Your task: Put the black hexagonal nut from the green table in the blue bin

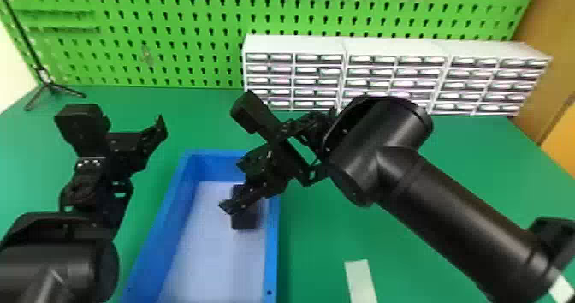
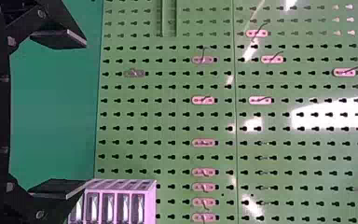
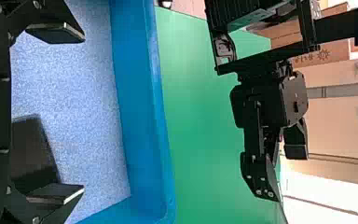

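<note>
In the head view, the black nut lies on the pale floor of the blue bin, by its right wall; its hexagonal outline cannot be made out. Over that side of the bin is my right gripper, partly covering the nut. The right wrist view has the nut below the open right gripper, whose fingers are apart with nothing between them. Left of the bin, my left gripper is raised above the green table. In the left wrist view the left gripper stands open, holding nothing.
White drawer cabinets stand along the table's back edge before a green pegboard. A thin black stand is at the back left. A pale strip lies on the table right of the bin.
</note>
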